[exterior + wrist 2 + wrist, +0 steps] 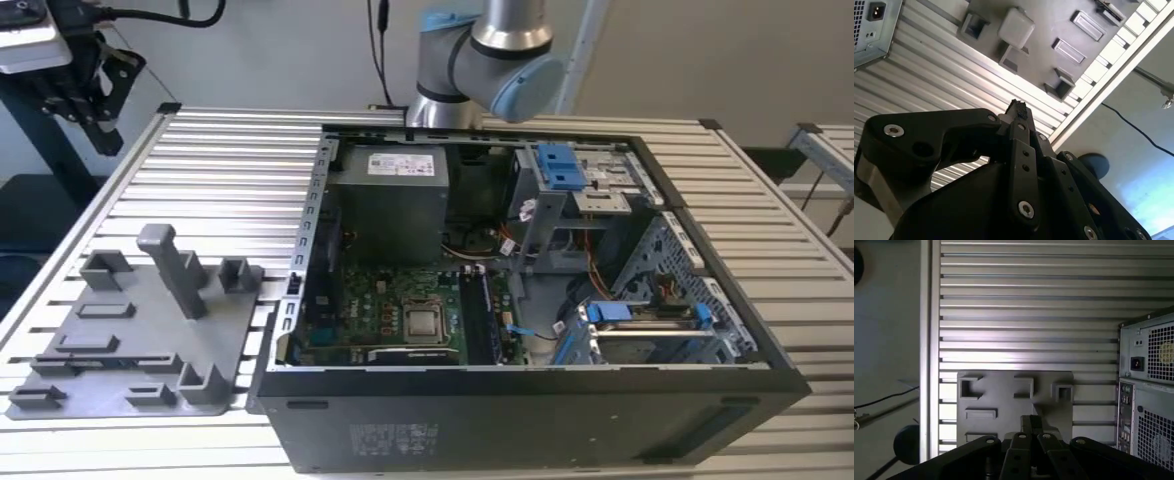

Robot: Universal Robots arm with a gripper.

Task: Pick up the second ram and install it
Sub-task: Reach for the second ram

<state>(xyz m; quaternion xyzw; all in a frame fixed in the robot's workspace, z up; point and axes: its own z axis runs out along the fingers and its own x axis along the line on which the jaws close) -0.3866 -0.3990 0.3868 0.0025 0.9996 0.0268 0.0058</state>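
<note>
Your gripper [1018,107] hangs well apart from the grey holder tray [147,345], fingers pressed together on nothing, so open them wide and square up before descending.

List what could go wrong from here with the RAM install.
1. The gripper, shut, points at the grey holder tray; a straight descent could strike its tall post.
2. The memory slots lie deep in the open case beside loose cables; the arm reaching in could snag them.
</note>
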